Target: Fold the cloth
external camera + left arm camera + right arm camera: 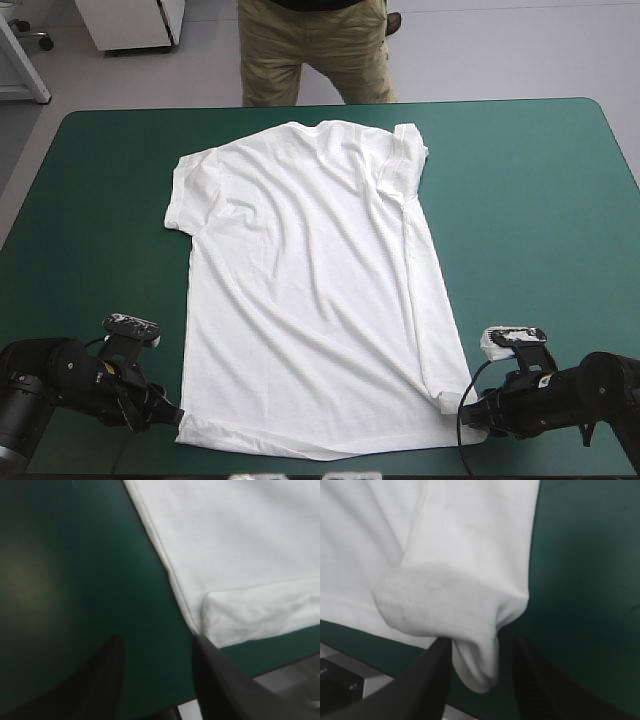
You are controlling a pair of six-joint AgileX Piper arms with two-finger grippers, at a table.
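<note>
The T-shirt (310,290) shows whole only in the high view. Each wrist view cuts it down to one hem corner and a white field with no far edge. The sleeve on the right arm's side (405,160) is doubled in on the body, so its outline is hard to make out. The other sleeve (190,190) lies out flat. The shirt is spread flat at the middle of the teal-green surface (100,200), collar (320,126) toward the far edge and hem close to the near edge. A long crease runs from the doubled sleeve down to the hem corner on that side. In the high view the black fingers at both hem corners are lost against the dark arms. The left wrist view shows the left hem corner (220,615) turned over on itself. The left gripper (159,640) has its fingers standing apart with bare cover between them, one fingertip right at that corner, holding nothing. The right wrist view shows the right hem corner (470,630) rolled into a soft lump, its tip lying between the parted fingers of the right gripper (482,640), which are not clamped on it.
</note>
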